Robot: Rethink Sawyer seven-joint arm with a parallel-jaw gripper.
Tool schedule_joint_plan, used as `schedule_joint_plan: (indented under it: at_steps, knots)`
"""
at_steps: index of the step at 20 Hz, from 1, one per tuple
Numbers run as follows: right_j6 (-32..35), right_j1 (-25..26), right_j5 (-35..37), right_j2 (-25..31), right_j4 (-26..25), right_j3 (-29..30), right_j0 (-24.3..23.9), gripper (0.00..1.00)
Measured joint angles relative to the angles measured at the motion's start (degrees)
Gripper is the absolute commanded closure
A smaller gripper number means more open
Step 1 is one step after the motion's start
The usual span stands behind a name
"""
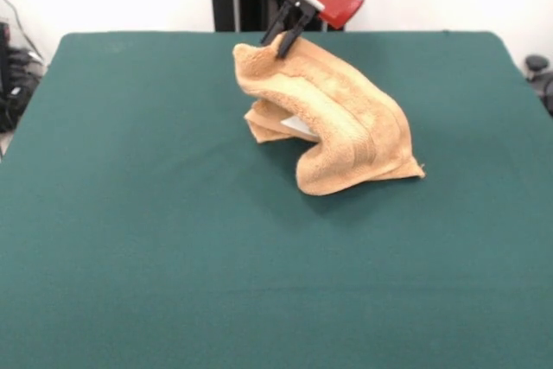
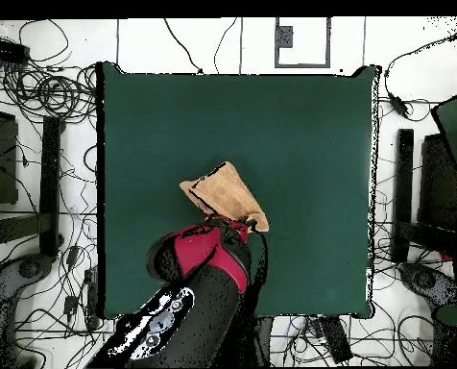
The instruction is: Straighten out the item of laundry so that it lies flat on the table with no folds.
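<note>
One towel — bunched, peak lifted off the table, far centre by the base | gripper fingers pinched on its top corner | soft, light, limp terry — likely drapes, won't slip | best hold: hemmed corners, pull apart to flatten

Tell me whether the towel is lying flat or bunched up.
Bunched up. The claw pinches the towel at its top edge and holds it lifted, draped in folds, with only its lower end on the table.
</note>
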Motion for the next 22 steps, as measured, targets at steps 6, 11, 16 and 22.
schedule_joint_plan:
  at_steps: [6, 11, 16, 22]
  knots:
    - [0.0, 0.6, -0.2, 0.0, -0.1, -0.9, -1.3, 1.00]
    - [0.0, 1.3, 0.2, -0.5, -0.6, -2.3, -1.5, 1.00]
    - [0.0, 0.8, 3.3, -0.7, -2.4, -4.8, -2.0, 1.00]
    - [0.0, 0.2, 6.0, -0.3, -5.8, -7.7, -5.5, 1.00]
